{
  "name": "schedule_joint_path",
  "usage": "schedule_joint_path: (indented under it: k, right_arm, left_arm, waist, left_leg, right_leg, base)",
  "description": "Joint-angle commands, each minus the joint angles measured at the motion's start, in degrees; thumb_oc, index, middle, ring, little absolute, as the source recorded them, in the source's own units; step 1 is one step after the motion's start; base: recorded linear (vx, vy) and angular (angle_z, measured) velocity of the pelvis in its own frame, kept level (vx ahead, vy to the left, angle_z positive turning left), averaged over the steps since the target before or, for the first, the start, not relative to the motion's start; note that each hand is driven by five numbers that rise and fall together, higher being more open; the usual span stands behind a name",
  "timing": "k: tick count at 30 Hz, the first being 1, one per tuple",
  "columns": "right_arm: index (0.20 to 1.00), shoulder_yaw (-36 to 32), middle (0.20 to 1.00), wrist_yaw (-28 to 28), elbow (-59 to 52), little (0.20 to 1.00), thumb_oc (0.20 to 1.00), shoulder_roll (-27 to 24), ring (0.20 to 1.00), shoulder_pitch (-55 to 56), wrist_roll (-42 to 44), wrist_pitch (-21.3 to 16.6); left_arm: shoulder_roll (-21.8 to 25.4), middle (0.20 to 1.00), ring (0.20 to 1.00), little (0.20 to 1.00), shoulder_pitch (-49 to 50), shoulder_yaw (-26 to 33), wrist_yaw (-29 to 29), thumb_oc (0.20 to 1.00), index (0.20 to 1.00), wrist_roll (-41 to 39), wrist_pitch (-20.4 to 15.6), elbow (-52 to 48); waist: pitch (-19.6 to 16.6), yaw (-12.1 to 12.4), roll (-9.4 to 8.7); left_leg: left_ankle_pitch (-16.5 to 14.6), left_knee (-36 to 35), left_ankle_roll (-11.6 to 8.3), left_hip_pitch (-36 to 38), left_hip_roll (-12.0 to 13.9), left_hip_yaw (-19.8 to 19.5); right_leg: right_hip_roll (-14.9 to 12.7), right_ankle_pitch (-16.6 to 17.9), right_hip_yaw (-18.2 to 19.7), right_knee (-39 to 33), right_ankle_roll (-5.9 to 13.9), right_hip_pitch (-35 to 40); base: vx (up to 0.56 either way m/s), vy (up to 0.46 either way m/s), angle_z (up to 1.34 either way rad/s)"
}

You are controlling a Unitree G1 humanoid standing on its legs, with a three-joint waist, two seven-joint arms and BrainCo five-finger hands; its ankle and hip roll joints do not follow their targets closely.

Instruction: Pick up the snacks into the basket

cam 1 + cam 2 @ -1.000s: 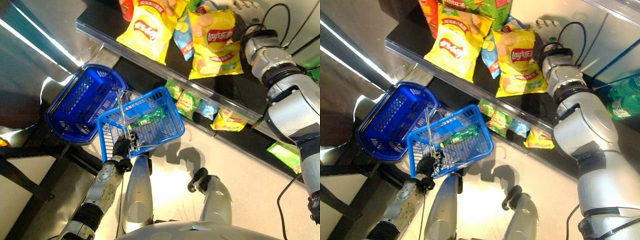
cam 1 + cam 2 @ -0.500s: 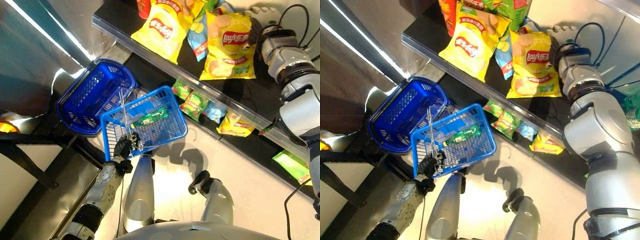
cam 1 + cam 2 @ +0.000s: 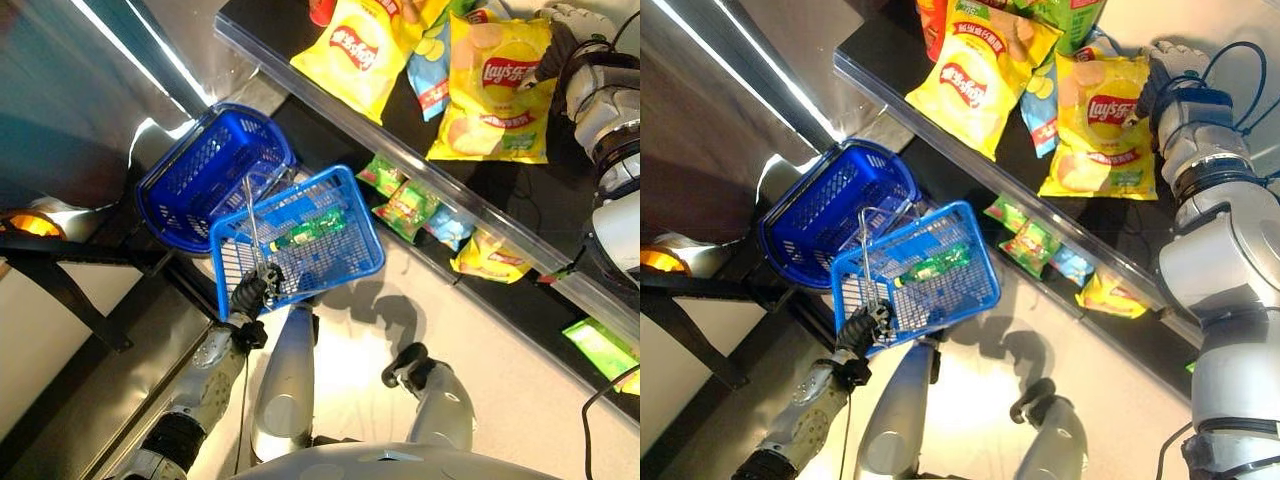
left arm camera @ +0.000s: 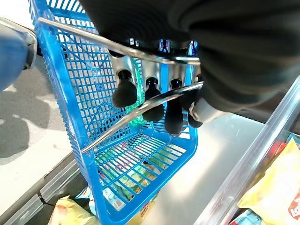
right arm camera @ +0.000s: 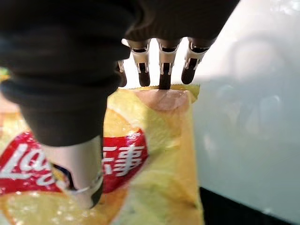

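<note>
My left hand (image 3: 250, 292) is shut on the metal handle (image 4: 140, 110) of a blue wire basket (image 3: 370, 232), which hangs tilted below the shelf edge. A green bottle lies inside the basket. On the black shelf (image 3: 590, 190) lies a yellow chip bag (image 3: 495, 90). My right hand (image 3: 565, 30) is at that bag's top right corner. In the right wrist view its straight fingers (image 5: 161, 70) reach the top edge of the yellow chip bag (image 5: 154, 154) and the thumb (image 5: 82, 171) lies over the bag's front.
A second yellow chip bag (image 3: 360, 50) and a blue pack (image 3: 432, 70) lie left of the first. Another blue basket (image 3: 215, 170) sits behind the held one. Small green snack packs (image 3: 405, 205) and a yellow one (image 3: 490, 255) lie on the lower shelf.
The whole picture has shifted, so the camera has moved. My right hand stays at the bag's top corner and my left hand keeps hold of the basket handle.
</note>
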Motion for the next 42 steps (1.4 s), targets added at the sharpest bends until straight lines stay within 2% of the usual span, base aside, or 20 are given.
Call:
schedule_joint_path:
  k: [1, 11, 12, 13, 14, 21, 35, 39, 42]
  right_arm:
    - [1.0, 2.33, 1.0, -1.04, -0.91, 1.0, 1.0, -2.93, 1.0, -6.55, 2.89, -1.06]
    - [1.0, 3.15, 1.0, 0.22, 0.22, 1.0, 1.0, -2.35, 1.0, -5.53, 0.82, -1.18]
    - [0.931, 3.8, 0.931, 0.43, 0.35, 0.931, 0.931, -2.15, 0.931, -5.53, -0.45, -1.09]
    - [0.802, 3.82, 0.802, 0.43, 0.37, 0.802, 0.802, -2.14, 0.802, -5.56, -0.46, -1.09]
    - [0.2, 4.42, 0.2, 0.58, 0.41, 0.2, 0.2, -1.63, 0.2, -5.27, -2.04, -0.95]
    - [0.2, 4.64, 0.2, 0.12, 0.21, 0.2, 0.2, -0.87, 0.2, -4.47, -4.7, -0.26]
    - [0.2, 2.88, 0.2, -1.46, -0.61, 0.2, 0.2, -0.06, 0.2, -3.9, -4.82, 0.5]
    - [0.2, 1.81, 0.2, -2.45, -1.02, 0.2, 0.2, 0.12, 0.2, -3.55, -3.89, 0.73]
    - [0.2, -2.24, 0.2, -4.95, -4.32, 0.2, 0.2, 0.83, 0.2, -2.66, 1.61, 0.31]
  left_arm:
    - [2.63, 0.2, 0.2, 0.2, -1.05, -0.85, -2.82, 0.2, 0.2, -1.38, -5.02, -12.08]
    - [2.72, 0.2, 0.2, 0.2, -1.2, -1.8, -3.76, 0.2, 0.2, -1.61, -4.36, -14.0]
    - [2.75, 0.2, 0.2, 0.2, -1.29, -1.81, -3.84, 0.2, 0.2, -1.6, -4.3, -13.84]
    - [2.73, 0.2, 0.2, 0.2, -1.29, -1.81, -3.85, 0.2, 0.2, -1.6, -4.3, -13.83]
    - [2.6, 0.2, 0.2, 0.2, -1.38, -1.78, -3.87, 0.2, 0.2, -1.56, -4.18, -13.54]
    - [2.69, 0.2, 0.2, 0.2, -1.81, -1.71, -3.94, 0.2, 0.2, -1.44, -4.07, -13.01]
    - [3.14, 0.2, 0.2, 0.2, -2.55, -1.49, -3.57, 0.2, 0.2, -1.14, -4.16, -12.43]
    - [3.16, 0.2, 0.2, 0.2, -3.01, -1.52, -3.31, 0.2, 0.2, -1.14, -4.17, -12.46]
    - [3.0, 0.2, 0.2, 0.2, -3.81, -1.3, -2.4, 0.2, 0.2, -1.16, -4.91, -12.23]
  waist:
    - [-0.92, 2.22, 1.6]
    - [-0.48, 2.42, 2.33]
    - [-0.49, 2.43, 2.31]
    - [-0.49, 2.42, 2.32]
    - [-0.5, 2.41, 2.32]
    - [-0.69, 2.19, 2.05]
    - [-0.76, 1.37, 1.2]
    - [-0.84, 0.88, 0.87]
    - [-0.76, -0.35, 0.16]
  left_leg:
    - [-2.28, 1.93, -0.05, -0.46, 2.14, 0.31]
    - [-1.86, 1.67, 0.0, -1.44, 1.68, -0.1]
    - [-1.89, 1.76, 0.02, -1.5, 1.69, -0.14]
    - [-1.9, 1.77, 0.02, -1.51, 1.69, -0.15]
    - [-2.08, 2.14, 0.16, -1.59, 1.62, -0.19]
    - [-2.86, 2.87, 0.48, -1.12, 1.49, -0.08]
    - [-4.02, 4.27, 1.03, -0.1, 1.44, 0.24]
    - [-4.46, 4.69, 1.16, 0.41, 1.54, 0.62]
    - [-5.25, 5.44, 1.36, 1.55, 1.78, 1.38]
  right_leg:
    - [-0.2, 7.33, 1.32, 0.92, 4.84, -1.87]
    - [-0.6, 6.99, 0.81, 1.51, 4.79, -2.37]
    - [-0.66, 6.96, 0.83, 1.46, 4.76, -2.38]
    - [-0.66, 6.96, 0.82, 1.47, 4.76, -2.39]
    - [-0.75, 6.92, 1.07, 1.83, 4.69, -2.58]
    - [-0.86, 6.85, 1.5, 2.07, 4.69, -2.26]
    - [-0.93, 7.4, 2.37, 1.82, 4.69, -1.11]
    - [-0.8, 7.7, 2.7, 1.61, 4.7, -0.85]
    - [-0.48, 8.1, 3.89, 1.32, 4.6, -0.41]
  base:
    - [0.0, -0.011, 0.05]
    - [0.0, -0.01, 0.04]
    - [0.0, 0.0, 0.0]
    - [0.0, 0.0, 0.0]
    - [0.0, 0.0, 0.0]
    - [0.0, 0.0, 0.0]
    - [0.0, 0.003, 0.0]
    - [0.0, 0.035, -0.03]
    - [0.0, 0.054, -0.06]
